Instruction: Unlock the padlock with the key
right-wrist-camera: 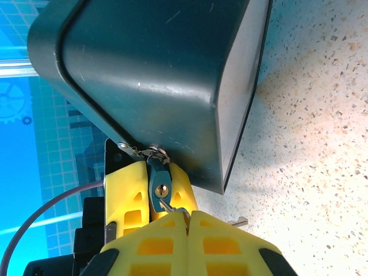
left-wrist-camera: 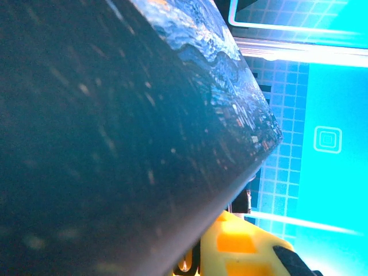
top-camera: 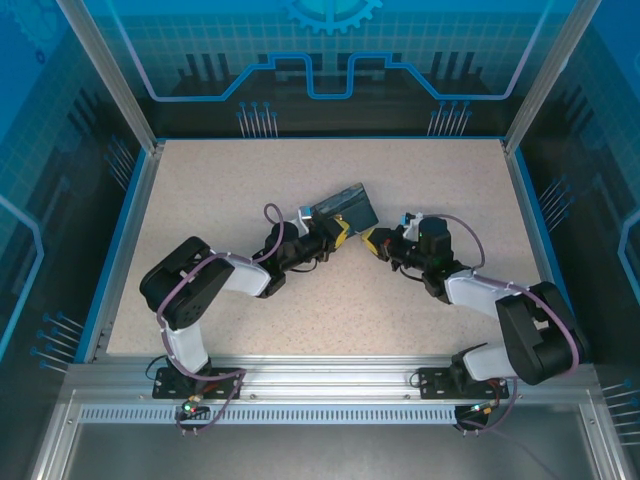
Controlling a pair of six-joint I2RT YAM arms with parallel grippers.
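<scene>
Blue-bodied and tiny, the metal padlock (right-wrist-camera: 158,179) hangs at the lower edge of the dark blue-green box with rounded corners (right-wrist-camera: 155,69). In the right wrist view its long axis runs nearly straight up and down. The small silvery shackle (right-wrist-camera: 154,154) is at the top, hooked through a thin metal hasp (right-wrist-camera: 129,149) on the box. The lock's bottom face is turned down towards the camera, and a round brass keyhole (right-wrist-camera: 163,188) shows in it.

The thin grey metal key (right-wrist-camera: 172,204) slants from that keyhole down and to the right, with its tip at or in the hole and its other end lost between yellow fingertips. Those belong to the right end effector (right-wrist-camera: 188,215): its fingers are pressed together with no gap, pinching the key.

The left end effector (top-camera: 338,236) comes in from the opposite side. Its two yellow fingers (right-wrist-camera: 131,195) stand on either side of the padlock's body and touch it, so the lock appears clamped between them.

From above, the box (top-camera: 345,205) sits tilted over the left end effector near the middle of the speckled beige desk (top-camera: 300,310). The right end effector (top-camera: 380,243) is just beside it.

A small grey metal piece (right-wrist-camera: 238,220) sticks out beside the right fingers. It is too small to tell what it is.
</scene>
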